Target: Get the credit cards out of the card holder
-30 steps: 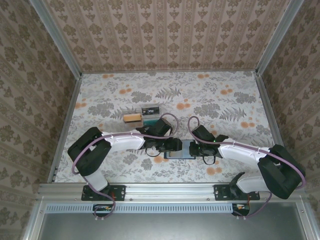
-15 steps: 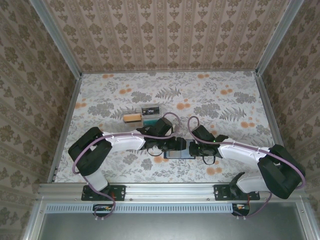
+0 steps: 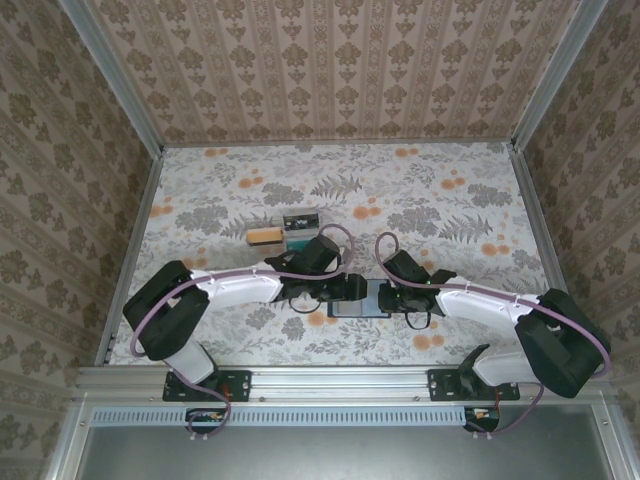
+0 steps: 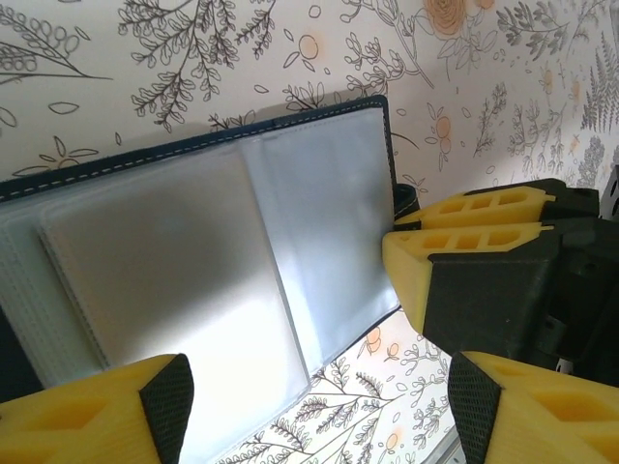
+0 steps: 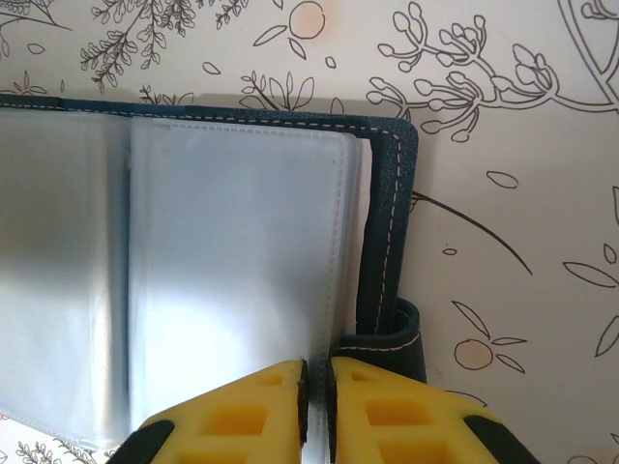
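The left gripper (image 4: 317, 396) hangs low over the holder (image 4: 222, 251) with its yellow fingers (image 4: 97, 411) wide apart and nothing between them. Directly opposite it stands the right gripper (image 4: 392, 251), which blocks the way to the right end of the holder. Its two fingers (image 5: 247, 411) are pressed together to a thin slit on the near edge of a sleeve (image 5: 242, 222), so it pinches the holder there.

In the top view the left gripper (image 3: 345, 288) and the right gripper (image 3: 385, 295) almost meet above the holder (image 3: 357, 310), which lies open and flat on the table (image 3: 450, 200), near the front edge and between the two arms. Most of the holder is under the left gripper, and its right end reaches the tips of the right one.

The holder has a dark navy cover with pale stitching along the border, and a small stitched loop (image 5: 392, 338) sticks out at its right side. The sleeves inside are milky, glossy plastic with straight stitched seams. What they contain I cannot tell.

Behind the left arm, well apart from the holder, lies a clear box (image 3: 285, 228) with orange and teal contents. The table has a floral cloth with grey leaves and orange flowers. Patterned walls (image 3: 330, 70) surround it on three sides.
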Robot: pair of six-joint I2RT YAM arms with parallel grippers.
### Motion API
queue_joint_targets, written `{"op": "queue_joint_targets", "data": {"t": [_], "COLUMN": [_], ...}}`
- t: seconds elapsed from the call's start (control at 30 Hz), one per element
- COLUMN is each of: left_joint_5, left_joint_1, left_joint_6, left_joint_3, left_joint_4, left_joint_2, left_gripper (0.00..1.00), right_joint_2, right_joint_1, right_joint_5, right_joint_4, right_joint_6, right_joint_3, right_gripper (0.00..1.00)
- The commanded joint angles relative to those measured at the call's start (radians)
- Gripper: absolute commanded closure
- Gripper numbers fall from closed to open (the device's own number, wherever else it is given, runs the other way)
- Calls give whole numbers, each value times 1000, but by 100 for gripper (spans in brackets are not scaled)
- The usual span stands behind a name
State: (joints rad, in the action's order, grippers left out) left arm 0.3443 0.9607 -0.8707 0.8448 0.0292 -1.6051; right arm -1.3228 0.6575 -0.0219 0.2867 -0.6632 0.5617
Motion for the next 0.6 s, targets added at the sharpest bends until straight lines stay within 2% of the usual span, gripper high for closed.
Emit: {"op": "queue_joint_targets", "data": {"t": [0.0,0.57], "left_joint_5": [-16,-25], "left_joint_1": [-4,-5], "left_joint_6": [10,2], "left_joint_3": [-12,-4], "left_joint_4": [58,92], "left_joint_2": [2,-41], "left_gripper": [28,30], "right_joint_2": [-31,-42], "right_joint_1": [11,13], "right_joint_5": [8,6], "right_joint_4": [20,15], "right_joint_6": [-17,-16], "right_joint_3": [-13,-9], "right_gripper": [83,83]}}
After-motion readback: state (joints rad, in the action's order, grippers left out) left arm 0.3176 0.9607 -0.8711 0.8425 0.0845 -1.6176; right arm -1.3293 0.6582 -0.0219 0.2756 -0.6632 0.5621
